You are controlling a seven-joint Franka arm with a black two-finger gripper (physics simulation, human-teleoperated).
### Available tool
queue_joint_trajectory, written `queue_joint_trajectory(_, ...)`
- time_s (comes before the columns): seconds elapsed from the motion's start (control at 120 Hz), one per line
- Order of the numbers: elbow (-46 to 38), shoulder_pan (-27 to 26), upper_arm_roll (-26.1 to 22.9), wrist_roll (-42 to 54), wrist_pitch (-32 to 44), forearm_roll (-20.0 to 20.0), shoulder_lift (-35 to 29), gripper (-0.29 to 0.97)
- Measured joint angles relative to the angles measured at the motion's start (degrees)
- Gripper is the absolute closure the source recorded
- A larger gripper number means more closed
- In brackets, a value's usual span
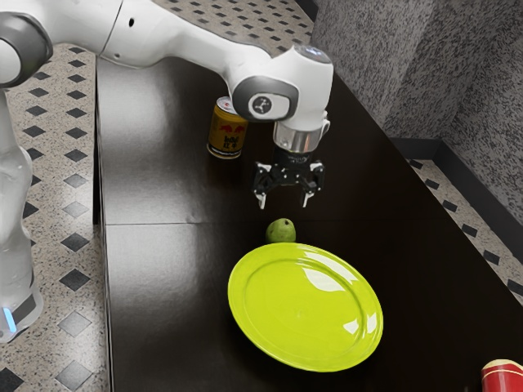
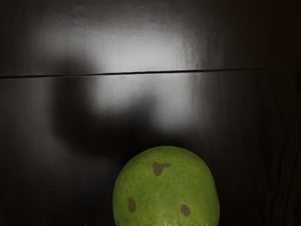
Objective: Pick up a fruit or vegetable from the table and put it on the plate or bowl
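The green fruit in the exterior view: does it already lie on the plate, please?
No, the green fruit sits on the dark table beside the plate's rim, beneath the gripper.

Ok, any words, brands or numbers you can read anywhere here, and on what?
Nothing is legible.
Yellow can: red and dark print on its side, too blurred to read.
Arm's wrist joint: a white emblem, no letters.
Red container: cut off by the frame, no text visible.
Pear, lime-green plate: no markings beyond the pear's brown spots.
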Motion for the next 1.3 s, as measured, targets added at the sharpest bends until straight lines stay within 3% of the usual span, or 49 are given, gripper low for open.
queue_joint_trajectory(1.3, -1.50, 1.09, -1.26, -1.58, 5.58, 0.02, 7.02, 0.00)
